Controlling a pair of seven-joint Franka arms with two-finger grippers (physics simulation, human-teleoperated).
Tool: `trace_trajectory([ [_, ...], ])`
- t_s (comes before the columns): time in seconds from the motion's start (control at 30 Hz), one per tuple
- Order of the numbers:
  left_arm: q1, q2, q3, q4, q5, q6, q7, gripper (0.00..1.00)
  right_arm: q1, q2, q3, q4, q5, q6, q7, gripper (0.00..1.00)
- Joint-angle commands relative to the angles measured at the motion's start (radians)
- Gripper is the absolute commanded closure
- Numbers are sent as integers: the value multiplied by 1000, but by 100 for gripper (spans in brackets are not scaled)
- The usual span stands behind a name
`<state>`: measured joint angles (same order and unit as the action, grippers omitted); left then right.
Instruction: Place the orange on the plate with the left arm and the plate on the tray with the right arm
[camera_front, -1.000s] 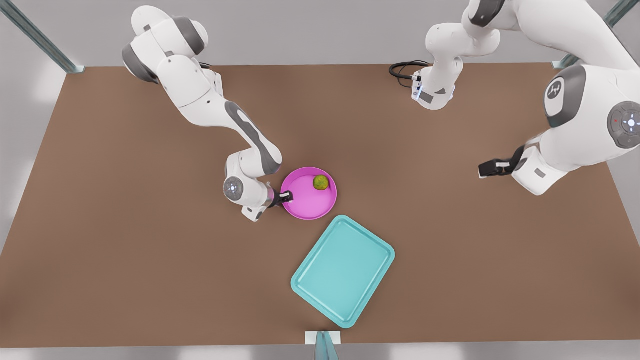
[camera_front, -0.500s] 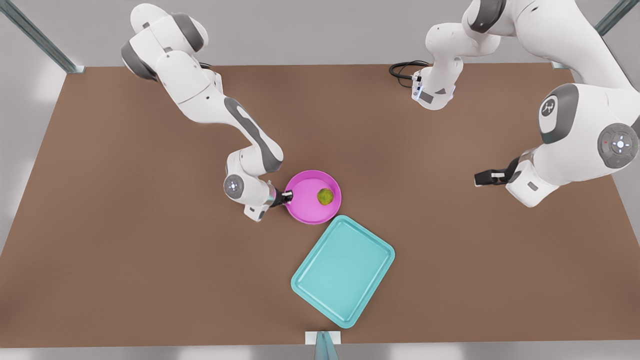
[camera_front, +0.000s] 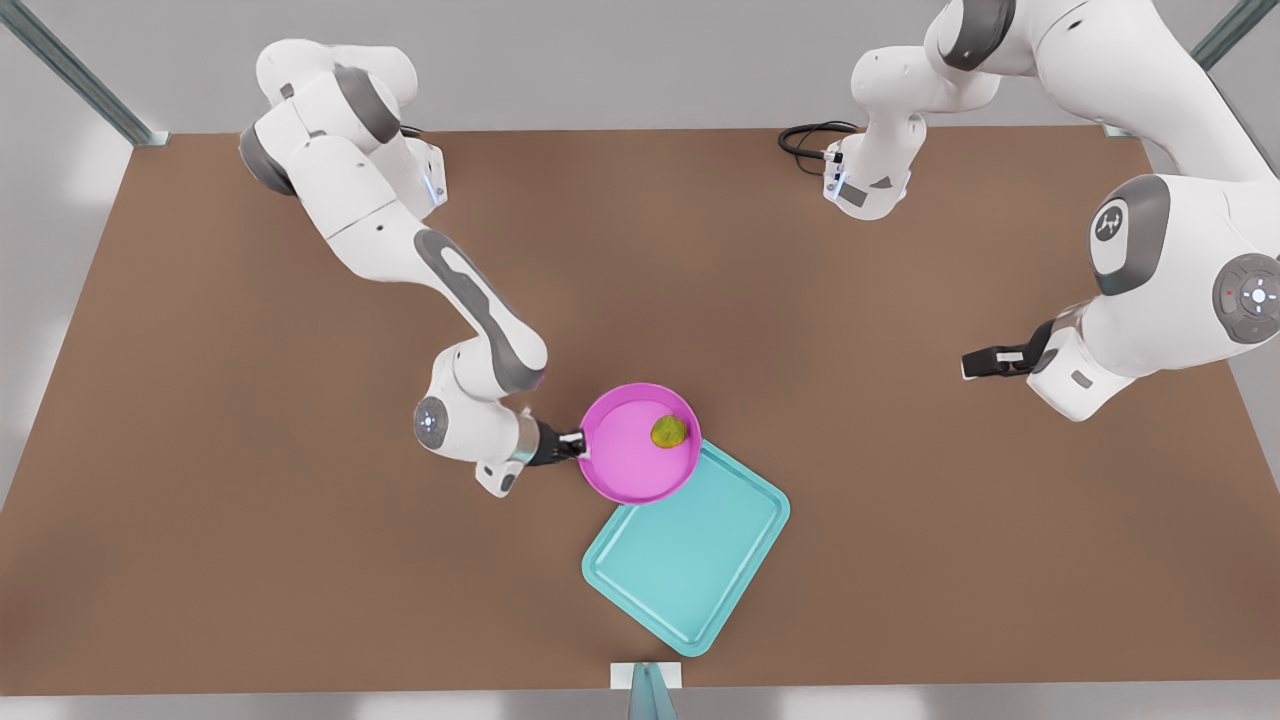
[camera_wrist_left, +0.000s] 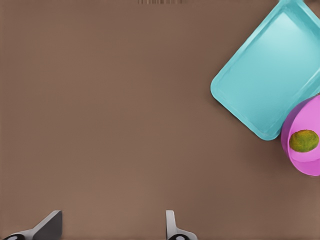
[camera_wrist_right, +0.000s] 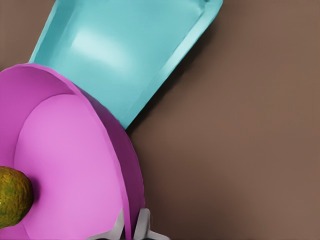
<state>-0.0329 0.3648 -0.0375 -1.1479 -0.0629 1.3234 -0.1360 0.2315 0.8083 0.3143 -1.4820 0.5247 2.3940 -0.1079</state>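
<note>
While the right claw (camera_front: 581, 444) pinches its rim, the magenta plate (camera_front: 625, 465) (orange (camera_front: 668, 432) aboard) overlaps the tray (camera_front: 700, 570).

An orange (camera_front: 669, 432) sits in a plate (camera_front: 625, 460) overlapping the tray's (camera_front: 690, 560) far corner on the tabletop (camera_front: 250, 520).

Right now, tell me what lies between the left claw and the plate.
Bare brown table in the front view: the left claw, open, waits apart from the plate carrying the orange.

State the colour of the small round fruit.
Olive green mottled with yellow; left wrist view shows it best.
</note>
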Motion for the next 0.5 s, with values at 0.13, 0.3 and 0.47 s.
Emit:
trace_trajectory([
  [0.13,1,0,1,2,2,8,16,0,80,241,0,356,100,-70,54,79],
  [0.3,2,-1,16,0,3,7,16,0,144,427,-4,649,110,-52,180,79],
  [0.47,2,-1,16,0,3,3,18,0,138,468,-15,709,110,8,175,79],
])
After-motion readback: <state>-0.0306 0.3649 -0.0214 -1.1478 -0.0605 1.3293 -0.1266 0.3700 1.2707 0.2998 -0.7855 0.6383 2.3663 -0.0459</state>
